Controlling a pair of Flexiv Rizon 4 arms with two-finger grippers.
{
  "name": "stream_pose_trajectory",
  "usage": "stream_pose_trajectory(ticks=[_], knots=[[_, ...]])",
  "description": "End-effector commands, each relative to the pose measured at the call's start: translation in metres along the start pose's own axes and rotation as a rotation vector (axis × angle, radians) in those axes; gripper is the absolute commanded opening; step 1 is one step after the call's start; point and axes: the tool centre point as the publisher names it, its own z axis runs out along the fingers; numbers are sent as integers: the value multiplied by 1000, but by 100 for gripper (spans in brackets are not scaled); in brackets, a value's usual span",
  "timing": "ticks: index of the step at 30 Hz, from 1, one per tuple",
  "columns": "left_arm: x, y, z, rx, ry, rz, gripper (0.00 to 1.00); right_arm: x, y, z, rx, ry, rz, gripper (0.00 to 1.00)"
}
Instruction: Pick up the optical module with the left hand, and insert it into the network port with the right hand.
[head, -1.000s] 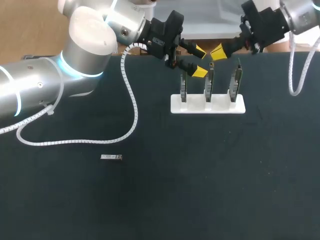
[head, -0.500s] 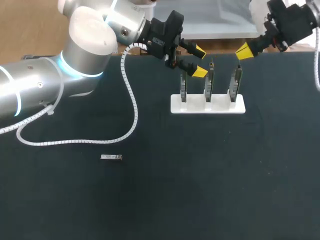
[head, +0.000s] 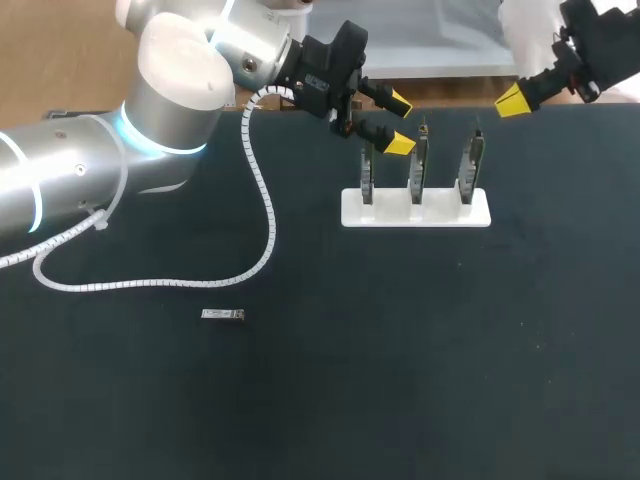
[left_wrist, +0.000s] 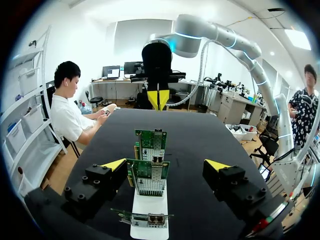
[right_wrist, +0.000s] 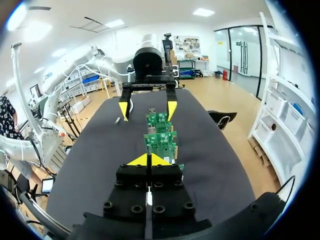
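Grippers: left gripper (head: 398, 123) wide open, holding nothing, near the left end of the white plastic stand (head: 415, 210); right gripper (right_wrist: 148, 160) with tips pressed together, also empty, apart past the stand's right end.
Count: three green upright circuit cards (head: 418, 165) in the stand; one small silver optical module (head: 222, 315).
Module: flat on the cloth, well apart from the stand, front-left of it.
Surface: black cloth table (head: 420, 380).
Edges: stand sits near the table's far edge.
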Motion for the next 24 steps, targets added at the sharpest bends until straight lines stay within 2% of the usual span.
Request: stream_pose_trajectory(ticks=[1, 16, 17, 18, 24], knots=[[0, 0, 0, -1, 3, -1, 100, 5, 0, -3, 5, -6, -4, 0], [0, 0, 0, -1, 3, -1, 100, 12, -2, -8, 19, 13, -36, 0], [0, 0, 0, -1, 3, -1, 100, 13, -2, -7, 41, 32, -33, 43], [0, 0, 0, -1, 3, -1, 100, 13, -2, -7, 41, 32, -33, 100], [0, 0, 0, -1, 3, -1, 100, 13, -2, -7, 41, 32, -33, 100]])
